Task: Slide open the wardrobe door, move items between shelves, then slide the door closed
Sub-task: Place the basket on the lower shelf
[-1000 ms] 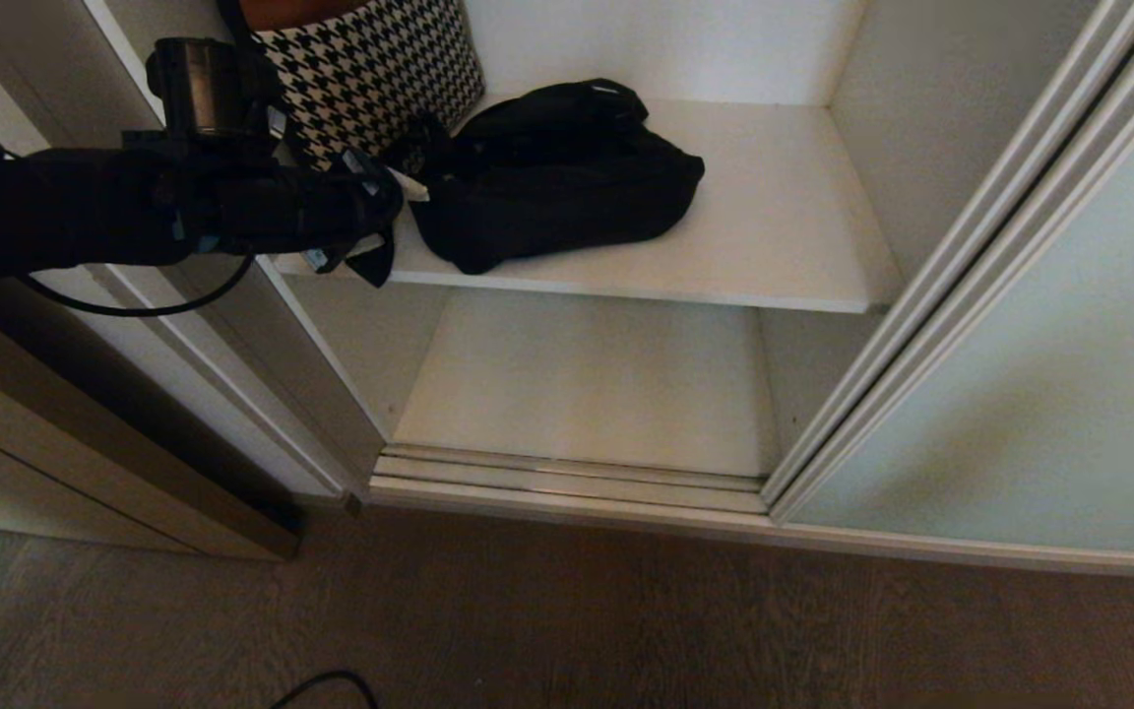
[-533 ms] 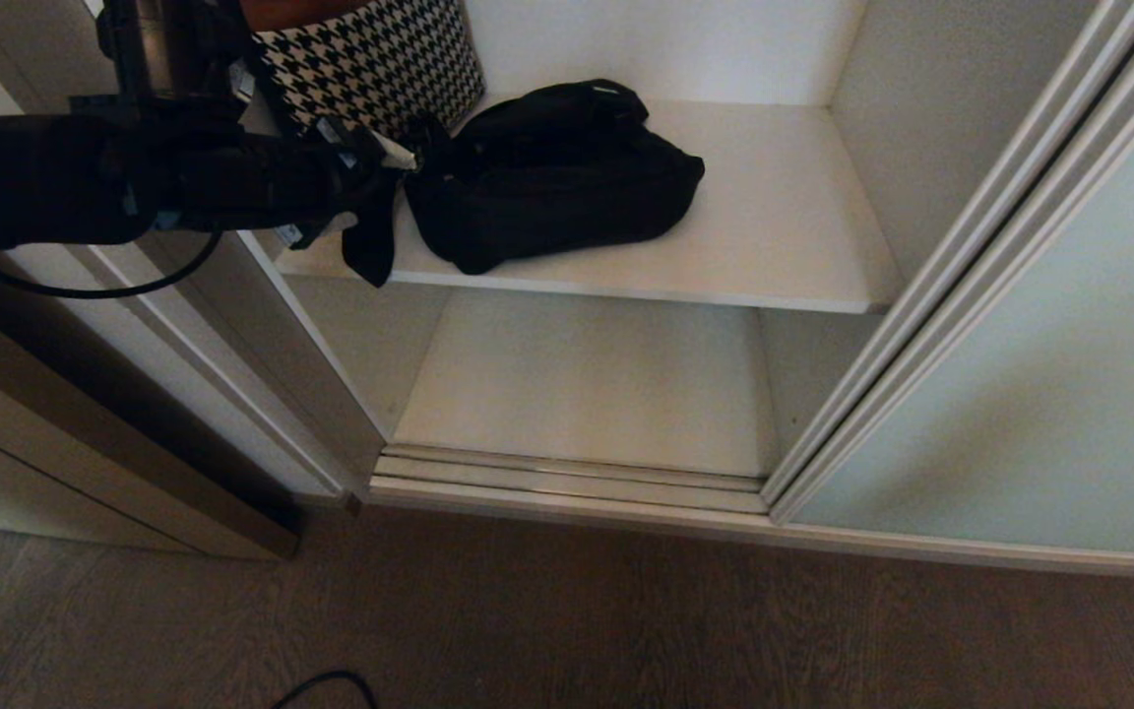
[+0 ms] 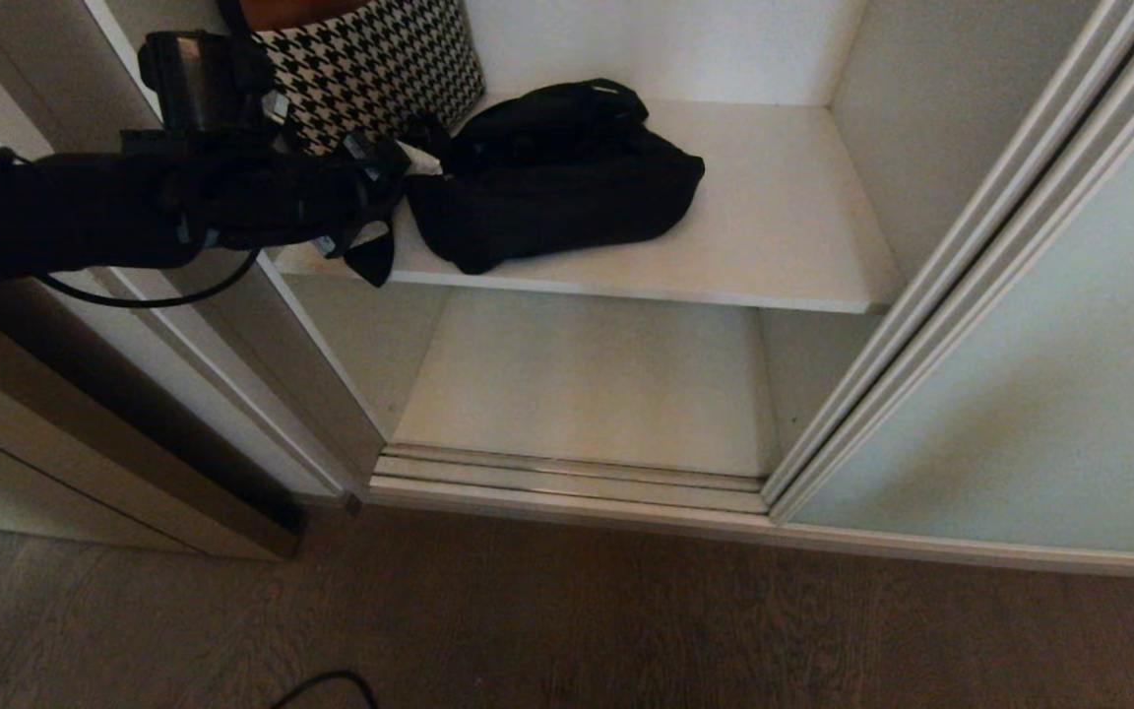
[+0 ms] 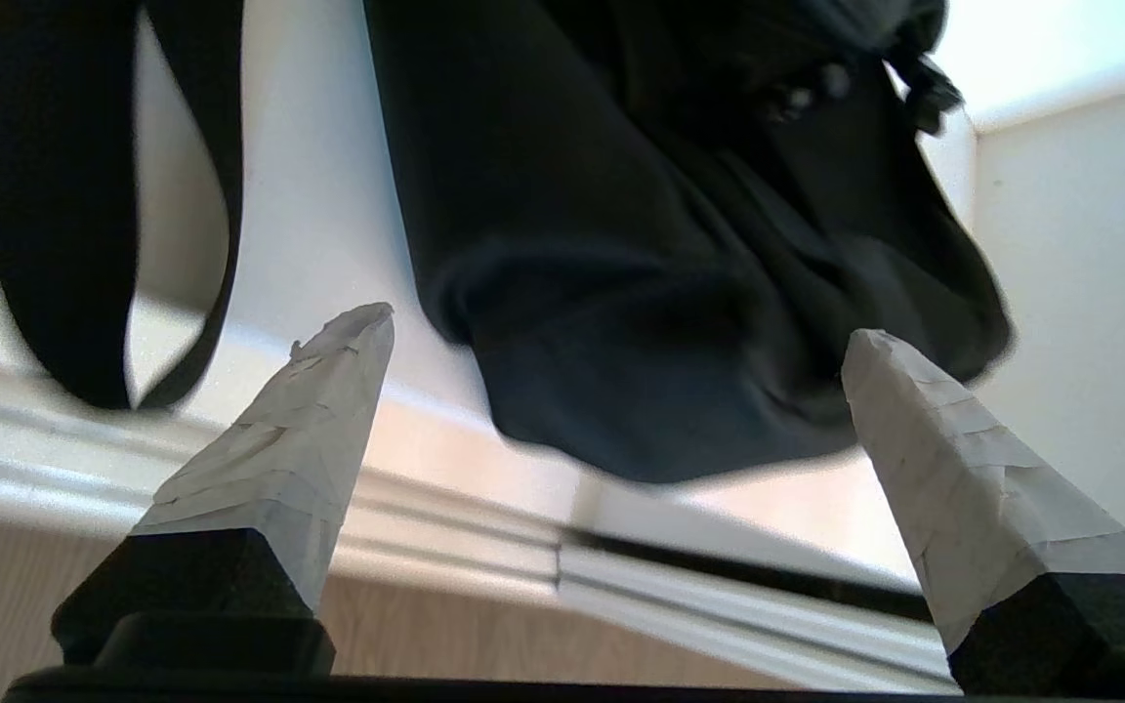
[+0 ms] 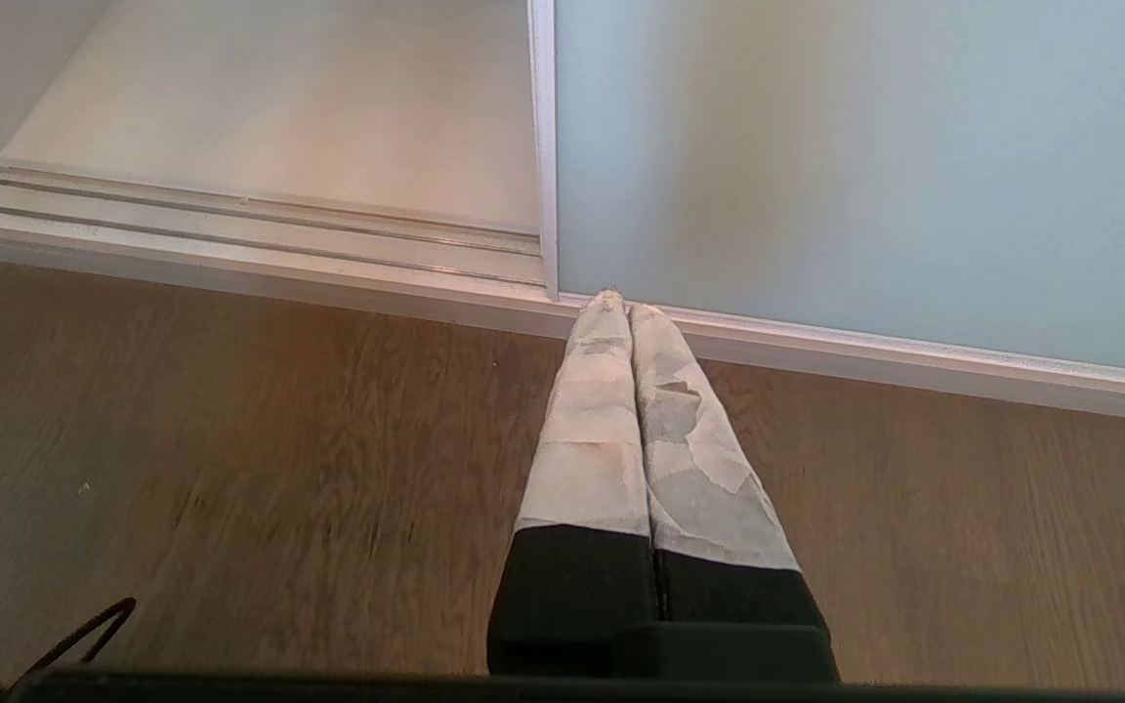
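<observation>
The sliding wardrobe door stands slid to the right, so the shelves show. A floppy black bag lies on the upper shelf. Its wide strap hangs over that shelf's front edge. My left gripper is at the bag's left end, open. In the left wrist view the left gripper has its taped fingers wide apart, the bag just ahead of them and the strap off to one side, not gripped. The lower shelf is bare. My right gripper is shut, low over the floor by the door.
A black-and-white houndstooth bag stands at the back left of the upper shelf, close behind my left arm. The door's floor track runs along the wardrobe's front. A black cable lies on the wooden floor.
My left arm rose a little, then came back down to the bag's left end. The strap end stayed hanging at the shelf edge. The bag stayed put.
</observation>
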You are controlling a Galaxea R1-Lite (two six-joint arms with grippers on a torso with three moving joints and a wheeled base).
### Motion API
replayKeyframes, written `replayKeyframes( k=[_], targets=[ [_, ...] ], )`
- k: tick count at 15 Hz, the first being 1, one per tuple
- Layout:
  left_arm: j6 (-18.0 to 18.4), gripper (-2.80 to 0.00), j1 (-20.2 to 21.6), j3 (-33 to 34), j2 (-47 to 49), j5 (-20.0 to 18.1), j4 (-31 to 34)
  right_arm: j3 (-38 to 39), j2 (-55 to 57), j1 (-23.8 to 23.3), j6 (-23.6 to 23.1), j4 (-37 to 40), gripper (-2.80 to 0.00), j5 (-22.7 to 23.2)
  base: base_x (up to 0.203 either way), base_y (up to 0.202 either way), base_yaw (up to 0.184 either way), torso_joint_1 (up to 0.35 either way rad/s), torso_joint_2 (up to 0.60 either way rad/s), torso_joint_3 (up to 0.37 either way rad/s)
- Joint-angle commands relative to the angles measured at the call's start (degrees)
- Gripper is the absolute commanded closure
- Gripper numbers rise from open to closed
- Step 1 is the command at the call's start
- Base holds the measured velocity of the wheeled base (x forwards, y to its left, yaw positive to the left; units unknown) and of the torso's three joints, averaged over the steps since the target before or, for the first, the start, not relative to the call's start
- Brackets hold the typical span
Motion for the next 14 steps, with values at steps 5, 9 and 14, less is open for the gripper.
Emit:
replayKeyframes(
  k=[5,9,14],
  targets=[
    [-0.21,-2.80,-0.41,-2.63,7.66,-1.99,-5.04,0.09,-0.01,0.00,0.01,-0.04,0.00,0.05,0.000,0.000,0.000,0.000,0.00,0.000],
    [-0.45,-2.80,-1.42,-2.58,9.36,-4.64,-12.12,0.02,-0.01,0.00,0.01,-0.04,0.00,0.05,0.000,0.000,0.000,0.000,0.00,0.000],
    [-2.25,-2.80,-2.30,-2.47,8.77,-6.38,-16.22,0.09,-0.01,0.00,0.01,-0.04,0.00,0.05,0.000,0.000,0.000,0.000,0.00,0.000]
  ],
)
